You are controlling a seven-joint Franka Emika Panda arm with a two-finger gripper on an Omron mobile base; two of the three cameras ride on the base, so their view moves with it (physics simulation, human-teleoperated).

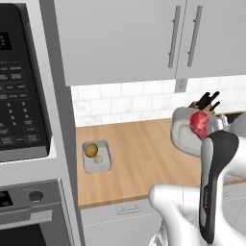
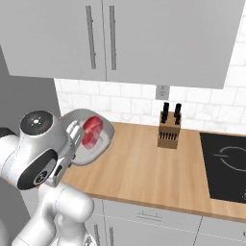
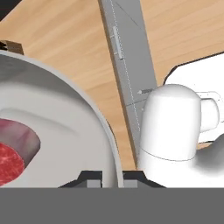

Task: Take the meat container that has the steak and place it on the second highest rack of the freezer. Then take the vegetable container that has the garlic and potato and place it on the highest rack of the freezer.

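Observation:
The meat container (image 2: 103,141) is a pale grey tray held tilted in the air above the wooden counter (image 2: 144,168). The red marbled steak (image 2: 91,130) lies inside it. My gripper (image 3: 111,177) is shut on the tray's rim (image 3: 94,118), one fingertip on each side of it. From the left base the same tray (image 1: 181,137) and steak (image 1: 199,123) show behind my forearm. The vegetable container (image 1: 104,166) rests on the counter at the left, holding the golden-brown potato (image 1: 91,150) and the pale garlic (image 1: 98,159). The freezer is out of view.
Black-glass ovens (image 1: 19,96) stand in a tall grey column at the counter's left end. A knife block (image 2: 169,129) stands by the tiled wall, with a black cooktop (image 2: 226,163) to its right. Upper cabinets (image 2: 120,33) hang overhead.

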